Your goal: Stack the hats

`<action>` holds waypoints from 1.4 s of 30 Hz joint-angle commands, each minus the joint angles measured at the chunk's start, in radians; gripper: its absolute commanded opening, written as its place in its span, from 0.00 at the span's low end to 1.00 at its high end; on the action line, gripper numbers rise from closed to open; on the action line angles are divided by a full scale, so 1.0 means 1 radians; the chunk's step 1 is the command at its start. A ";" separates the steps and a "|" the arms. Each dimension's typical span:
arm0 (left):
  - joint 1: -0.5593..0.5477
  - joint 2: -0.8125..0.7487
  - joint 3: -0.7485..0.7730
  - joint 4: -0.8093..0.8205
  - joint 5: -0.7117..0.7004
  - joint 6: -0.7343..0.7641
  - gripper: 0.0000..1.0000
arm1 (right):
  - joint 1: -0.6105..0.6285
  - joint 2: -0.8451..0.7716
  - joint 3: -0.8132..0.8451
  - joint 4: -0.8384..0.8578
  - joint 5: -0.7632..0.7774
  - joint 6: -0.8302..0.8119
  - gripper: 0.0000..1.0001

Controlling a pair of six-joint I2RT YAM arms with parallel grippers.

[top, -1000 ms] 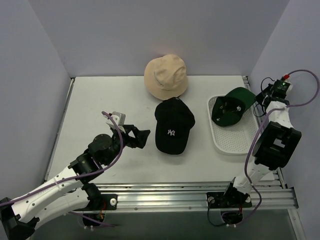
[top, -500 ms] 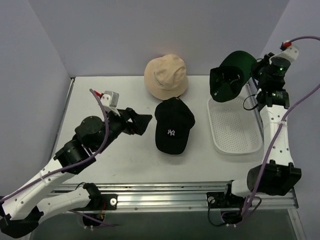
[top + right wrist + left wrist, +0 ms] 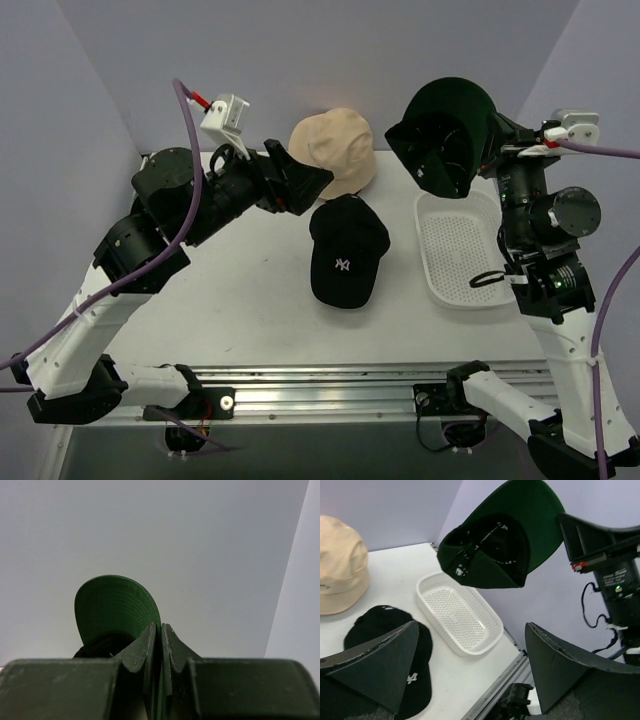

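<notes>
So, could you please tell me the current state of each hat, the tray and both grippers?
dark green cap: held in the air, underside showing.
tan bucket hat: resting on the table, crown up.
black baseball cap: on the table, crown up, logo showing.
white perforated tray: empty.
left gripper: jaws open, holding nothing.
right gripper: jaws shut on the dark green cap's brim.

Black baseball cap [image 3: 345, 250], white embroidered logo: crown up, flat on bench [image 3: 230, 310].
Tan bucket hat [image 3: 335, 150]: crown up, just behind the black cap.
Dark green cap [image 3: 440, 135]: aloft, right of and behind the black cap, underside showing, brim pinched in right end effector [image 3: 161, 630].
</notes>
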 commanded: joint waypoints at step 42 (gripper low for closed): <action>0.525 0.053 -0.007 0.051 0.560 -0.415 0.94 | 0.982 0.519 0.169 0.502 0.546 -1.128 0.00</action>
